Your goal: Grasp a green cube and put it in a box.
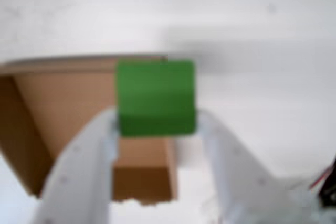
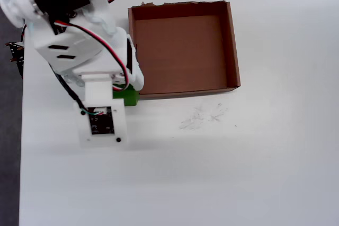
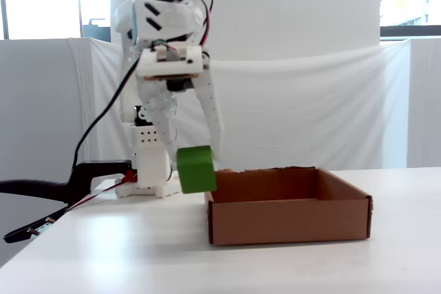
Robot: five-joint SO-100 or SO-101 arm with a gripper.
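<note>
1. Wrist view: white two-finger gripper (image 1: 156, 121) clenched on small bright-green cube (image 1: 155, 97); shallow brown cardboard box (image 1: 63, 108) at nine o'clock.
2. Overhead view: cube (image 2: 127, 97) outside box (image 2: 231, 46), at its seven-o'clock corner.
3. Fixed view: cube (image 3: 196, 169) airborne; grasp done, carry-over and release left.

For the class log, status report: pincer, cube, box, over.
Pincer shut on green cube, lifted off the table. Cube near the box corner, not yet inside. Box empty, nothing in the way.
</note>
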